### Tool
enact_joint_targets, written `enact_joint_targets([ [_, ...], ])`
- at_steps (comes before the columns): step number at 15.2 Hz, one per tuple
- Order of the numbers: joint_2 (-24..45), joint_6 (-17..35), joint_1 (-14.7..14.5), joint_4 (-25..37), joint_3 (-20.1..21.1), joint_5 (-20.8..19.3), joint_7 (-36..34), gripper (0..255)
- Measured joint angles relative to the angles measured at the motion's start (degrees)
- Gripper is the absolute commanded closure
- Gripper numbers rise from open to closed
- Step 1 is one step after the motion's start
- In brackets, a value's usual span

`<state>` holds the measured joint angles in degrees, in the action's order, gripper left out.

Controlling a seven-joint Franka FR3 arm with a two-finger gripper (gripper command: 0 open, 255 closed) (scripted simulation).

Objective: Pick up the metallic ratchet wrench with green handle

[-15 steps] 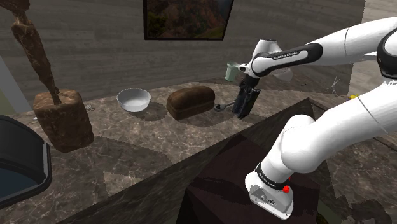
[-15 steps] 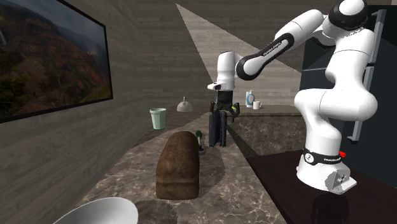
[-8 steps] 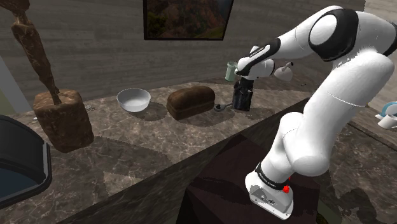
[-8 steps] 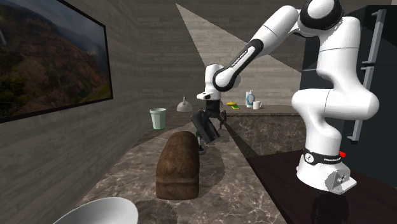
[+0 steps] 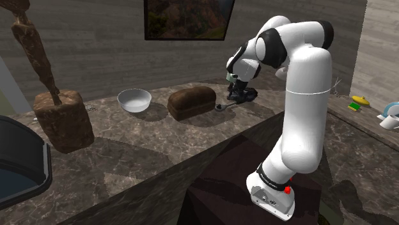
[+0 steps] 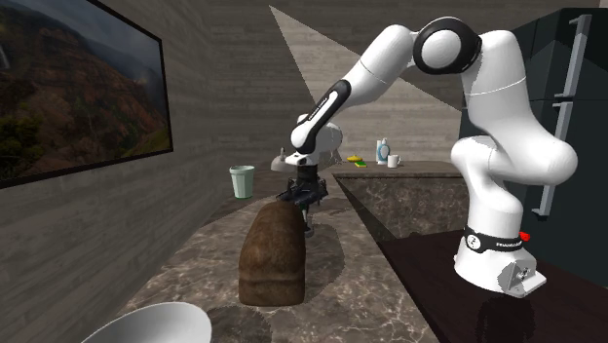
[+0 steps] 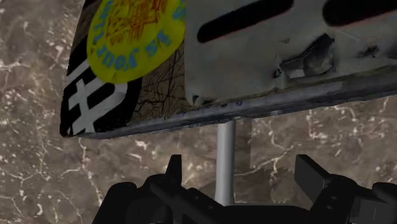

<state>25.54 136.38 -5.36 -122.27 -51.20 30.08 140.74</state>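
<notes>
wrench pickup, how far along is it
Done: the gripper sits low over the counter, astride the wrench beside the brown loaf. In hand: nothing; the fingers stand apart, not touching its grey shaft. Left: close on the shaft and lift.

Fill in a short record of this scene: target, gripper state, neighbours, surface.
target: wrench, grey shaft lying on the counter
gripper state: gripper open, low over the wrench, shaft between its fingers, not clasped
neighbours: loaf beside the wrench; bowl beyond the loaf
surface: brown marbled counter
</notes>
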Motion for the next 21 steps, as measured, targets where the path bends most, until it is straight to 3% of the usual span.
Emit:
enact_joint_targets([
  [7, 4.7, 2.9, 4.0, 0.8, 4.9, 5.2, 3.9, 0],
  [8, 4.9, 3.0, 4.1, 0.8, 5.1, 5.4, 4.0, 255],
  [21, 3.9, 2.2, 3.4, 0.8, 4.0, 4.2, 3.3, 255],
])
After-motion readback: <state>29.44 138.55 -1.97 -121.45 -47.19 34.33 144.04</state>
